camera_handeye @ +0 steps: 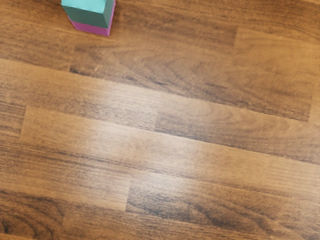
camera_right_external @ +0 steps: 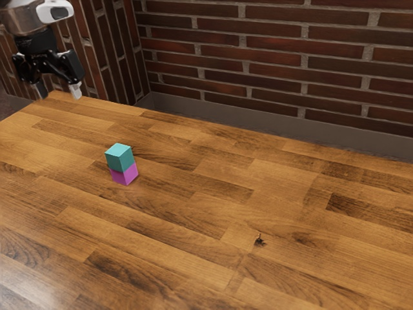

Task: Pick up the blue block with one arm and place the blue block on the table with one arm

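Blue block (camera_right_external: 119, 159) sits on the pink block (camera_right_external: 126, 175), exterior view's left, sides free for grasping — gripper (camera_right_external: 59, 90) waits upper left, spread and empty, likely for clearance.

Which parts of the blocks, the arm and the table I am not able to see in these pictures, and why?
- Pink block, top face: hidden in both views by the blue block on it.
- Blue block, part of its top: cut off by the wrist view's upper edge.
- Arm, upper part: cut off by the exterior view's upper edge.
- Table, near side: cut off by the exterior view's lower edge.
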Tool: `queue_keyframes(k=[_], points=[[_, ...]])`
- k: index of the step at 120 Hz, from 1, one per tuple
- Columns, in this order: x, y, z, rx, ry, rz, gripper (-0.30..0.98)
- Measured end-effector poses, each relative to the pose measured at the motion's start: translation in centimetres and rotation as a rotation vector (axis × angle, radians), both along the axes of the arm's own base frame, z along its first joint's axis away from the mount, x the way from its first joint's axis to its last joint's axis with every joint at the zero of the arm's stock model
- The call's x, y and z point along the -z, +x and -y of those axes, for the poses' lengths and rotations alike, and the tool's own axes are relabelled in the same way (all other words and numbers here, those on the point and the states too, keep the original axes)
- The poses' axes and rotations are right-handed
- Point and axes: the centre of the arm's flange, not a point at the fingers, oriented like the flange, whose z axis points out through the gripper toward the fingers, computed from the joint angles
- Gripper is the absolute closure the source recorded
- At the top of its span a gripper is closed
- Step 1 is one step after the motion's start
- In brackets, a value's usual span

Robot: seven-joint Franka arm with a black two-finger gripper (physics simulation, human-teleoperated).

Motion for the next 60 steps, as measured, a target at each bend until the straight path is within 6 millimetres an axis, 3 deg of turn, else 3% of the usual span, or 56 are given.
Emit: queue_keyframes(k=[13,39,51,60], points=[[0.6,0.2,-0.2,-0.013,-0.003,0.01,0.0],[9.9,3.5,1.0,-0.018,0.015,-0.115,0.0],[14.3,3.2,0.9,-0.027,0.016,-0.122,0.0],[16.2,3.2,0.9,-0.029,0.025,-0.101,0.0]])
